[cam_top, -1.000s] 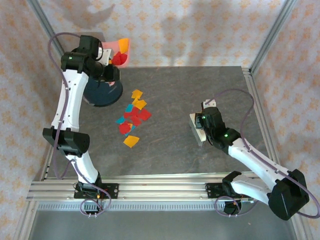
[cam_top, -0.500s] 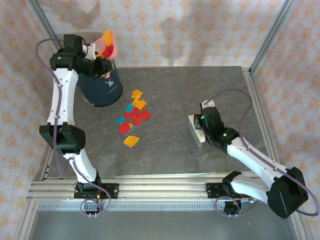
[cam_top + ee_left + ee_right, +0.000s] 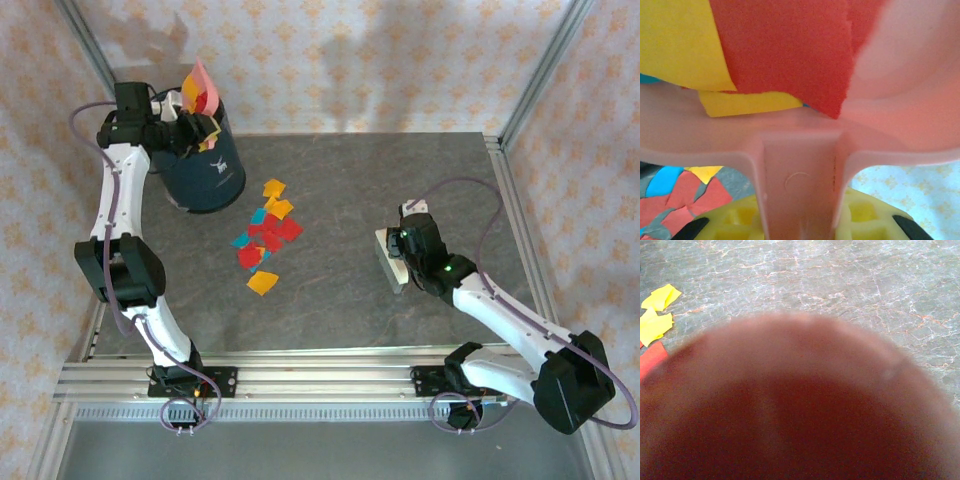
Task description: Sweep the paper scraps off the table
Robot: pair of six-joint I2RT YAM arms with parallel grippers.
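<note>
Top external, near to far. Right gripper (image 3: 402, 243) pinched shut on brush (image 3: 392, 262), low over table (image 3: 350, 300), well right of bin (image 3: 210, 178). Loose paper scraps (image 3: 265, 238) heaped just right of bin, on its near side. Left gripper (image 3: 175, 126) clamped on handle of pink dustpan (image 3: 201, 86), pan tipped steep above bin mouth, red and yellow bits lying inside. Tip imo: tilt further, small shake, keep lip inside rim so nothing flutters back onto table.
</note>
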